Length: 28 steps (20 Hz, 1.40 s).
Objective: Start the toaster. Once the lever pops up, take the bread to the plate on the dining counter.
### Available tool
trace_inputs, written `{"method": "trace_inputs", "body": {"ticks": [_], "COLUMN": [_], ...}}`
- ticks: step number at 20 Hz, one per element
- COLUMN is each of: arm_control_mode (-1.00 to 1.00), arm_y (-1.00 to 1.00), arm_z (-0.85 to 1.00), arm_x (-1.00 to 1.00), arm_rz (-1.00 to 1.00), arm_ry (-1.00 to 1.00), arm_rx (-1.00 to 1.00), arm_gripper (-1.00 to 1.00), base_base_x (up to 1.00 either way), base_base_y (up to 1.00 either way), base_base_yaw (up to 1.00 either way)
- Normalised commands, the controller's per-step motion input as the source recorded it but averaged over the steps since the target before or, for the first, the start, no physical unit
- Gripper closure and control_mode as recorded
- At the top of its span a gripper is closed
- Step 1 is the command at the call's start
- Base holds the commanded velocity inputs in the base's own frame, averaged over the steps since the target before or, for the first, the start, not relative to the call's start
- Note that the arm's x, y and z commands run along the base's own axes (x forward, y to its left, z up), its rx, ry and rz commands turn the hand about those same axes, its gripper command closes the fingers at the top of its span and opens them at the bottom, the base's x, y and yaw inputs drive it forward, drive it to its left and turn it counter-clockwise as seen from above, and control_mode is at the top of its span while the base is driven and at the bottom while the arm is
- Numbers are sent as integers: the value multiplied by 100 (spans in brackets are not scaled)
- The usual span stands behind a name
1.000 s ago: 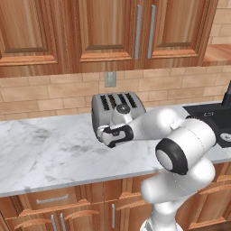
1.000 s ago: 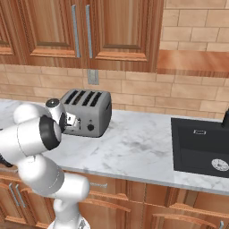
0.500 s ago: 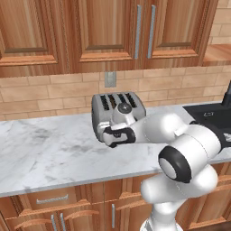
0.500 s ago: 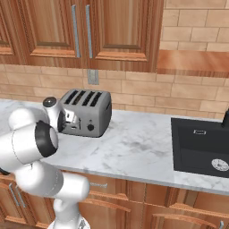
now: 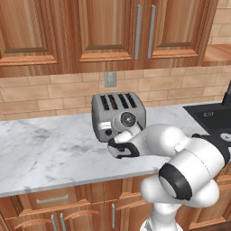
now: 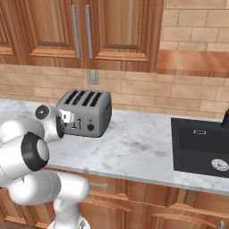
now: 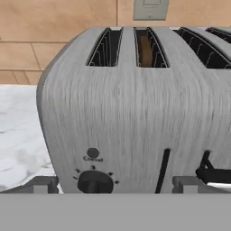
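The toaster [image 5: 118, 116] stands on the marble worktop [image 5: 49, 153] against the brick wall, with the bread [image 7: 145, 50] seated in its second slot. The gripper [image 7: 115, 186] — jaws spread wide, holding nothing — sits just in front of the toaster's face, low by the black knob [image 7: 94, 182].

We see a white-grey marble worktop [image 5: 49, 153] running along the wall, with wood base cabinets [image 5: 54, 212] under it. Above it, a tan brick backsplash [image 5: 40, 97] carries a grey outlet [image 5: 110, 79] set into its upper rows. Over the bricks hang wood wall cabinets [image 6: 103, 31] with slim vertical metal handles [image 6: 81, 25]. To the right, a black sink [image 6: 201, 150] is sunk into the worktop, a round drain [image 6: 218, 164] in its basin. A wood shelf [image 6: 194, 62] sits on the wall above the sink.
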Motion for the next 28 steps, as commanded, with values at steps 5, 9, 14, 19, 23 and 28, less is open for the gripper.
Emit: {"method": "trace_inputs", "body": {"ticks": [5, 9, 14, 19, 23, 28], "arm_control_mode": [-100, -100, -100, -100, -100, -100], "arm_y": [0, 0, -1, -10, -18, -18], "arm_z": [23, 20, 12, 2, 1, 8], "arm_x": [-2, -8, 0, 1, 6, 14], "arm_rz": [0, 0, 0, 0, 0, 0], "arm_ry": [-20, -14, -12, -5, -1, 0], "arm_rx": [0, 0, 0, 0, 0, 0], "arm_gripper": [-100, -100, -100, -100, -100, -100], "base_base_x": [0, 0, 0, 0, 0, 0], "base_base_y": [0, 0, 0, 0, 0, 0], "base_base_yaw": [0, 0, 0, 0, 0, 0]}}
